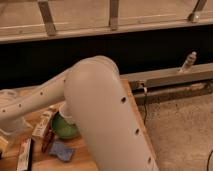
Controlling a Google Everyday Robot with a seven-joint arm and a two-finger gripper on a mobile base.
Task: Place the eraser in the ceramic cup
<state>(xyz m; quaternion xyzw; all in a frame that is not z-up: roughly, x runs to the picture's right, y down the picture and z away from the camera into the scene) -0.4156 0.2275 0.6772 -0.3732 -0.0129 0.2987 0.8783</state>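
**Ann:** Which step was in hand?

**Ben:** The reaching step, it was judged. The eraser (24, 156) was seen lying flat on the wooden table (80, 161), down at the near left. It was not held by anything.

**Ann:** Where was the gripper found?

**Ben:** The gripper (11, 134) was seen low at the far left edge, at the end of the big white arm (100, 115). It was near the eraser, and no touch could be made out. Its fingers were spread wide, and nothing was held between them.

**Ann:** And the ceramic cup?

**Ben:** Only a pale bit of the ceramic cup (64, 111) could be seen, right at the back of the green bowl (62, 129). The rest was hidden by the arm. The cup stood in the bowl.

**Ann:** What else was lying close?

**Ben:** A cream tube (42, 124) was seen between the eraser and the bowl. A blue-grey pad (62, 150) was seen in front of the bowl.

**Ann:** What was called for next?

**Ben:** It was judged that the gripper had to be brought down over the eraser and shut on its long sides. Care was needed so the tube was not grabbed by mistake. Then the eraser had to be lifted, carried to the right and dropped into the cup, one end first.
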